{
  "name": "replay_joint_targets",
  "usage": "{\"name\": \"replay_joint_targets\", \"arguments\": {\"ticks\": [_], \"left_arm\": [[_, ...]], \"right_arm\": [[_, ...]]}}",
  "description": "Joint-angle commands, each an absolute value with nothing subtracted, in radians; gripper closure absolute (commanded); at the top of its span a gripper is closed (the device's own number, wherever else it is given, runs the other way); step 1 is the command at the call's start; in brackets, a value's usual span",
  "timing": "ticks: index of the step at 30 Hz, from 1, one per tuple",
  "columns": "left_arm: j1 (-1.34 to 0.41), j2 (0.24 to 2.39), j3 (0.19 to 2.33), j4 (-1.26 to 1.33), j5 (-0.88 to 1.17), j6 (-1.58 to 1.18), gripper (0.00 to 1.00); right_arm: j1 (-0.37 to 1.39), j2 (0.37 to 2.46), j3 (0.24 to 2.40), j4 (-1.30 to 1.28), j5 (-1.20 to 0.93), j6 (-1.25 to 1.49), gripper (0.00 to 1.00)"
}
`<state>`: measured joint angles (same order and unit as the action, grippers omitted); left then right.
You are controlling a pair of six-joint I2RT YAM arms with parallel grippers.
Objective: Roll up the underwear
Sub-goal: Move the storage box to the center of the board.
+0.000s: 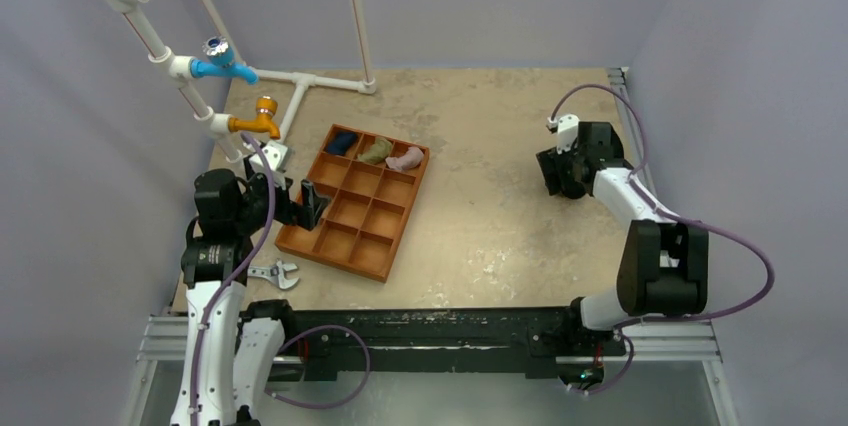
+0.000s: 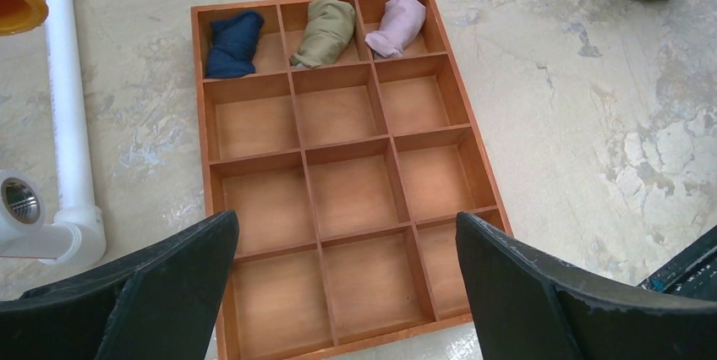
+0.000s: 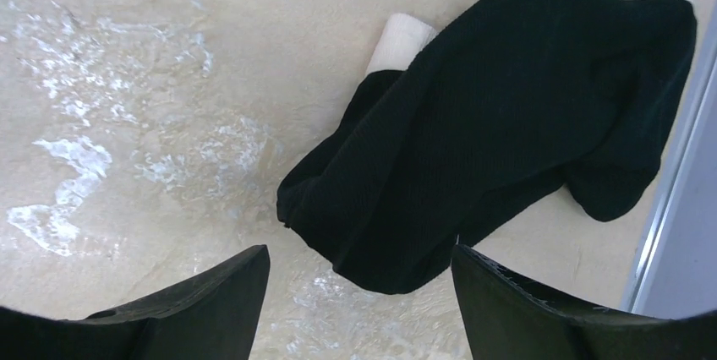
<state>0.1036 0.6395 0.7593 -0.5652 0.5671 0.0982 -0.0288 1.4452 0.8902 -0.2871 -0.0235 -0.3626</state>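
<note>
Right gripper hangs low over the table with its jaws spread apart and nothing between them, so it isn't gripping anything. The underwear lies right in front of it, a loose black heap flat on the tabletop, not rolled at all, way over on the right side just beside the metal rail along the table edge. A couple of white bits peek out at its far edge, can't tell what those are. Left gripper is wide open too, empty, hovering at the near end of the orange-brown tray. The tray's far row holds a dark blue bundle, an olive one and a pink one, one per compartment. The underwear is well apart from the tray.
</note>
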Motion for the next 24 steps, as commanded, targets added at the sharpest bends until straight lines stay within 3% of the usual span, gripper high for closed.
{"name": "replay_joint_targets", "arguments": {"ticks": [1, 6, 14, 24], "left_arm": [[0.108, 0.644, 0.758, -0.520, 0.609, 0.102, 0.00], [0.075, 0.714, 0.765, -0.507, 0.599, 0.126, 0.00], [-0.211, 1.013, 0.823, -0.498, 0.323, 0.244, 0.01], [-0.431, 1.380, 0.936, -0.492, 0.080, 0.191, 0.13]], "right_arm": [[-0.026, 1.477, 0.951, -0.270, -0.001, -0.407, 0.23], [-0.026, 1.533, 0.972, -0.267, -0.002, -0.413, 0.27], [-0.026, 1.504, 0.986, -0.318, -0.040, -0.406, 0.27], [-0.026, 1.381, 0.989, -0.396, -0.072, -0.394, 0.26]]}}
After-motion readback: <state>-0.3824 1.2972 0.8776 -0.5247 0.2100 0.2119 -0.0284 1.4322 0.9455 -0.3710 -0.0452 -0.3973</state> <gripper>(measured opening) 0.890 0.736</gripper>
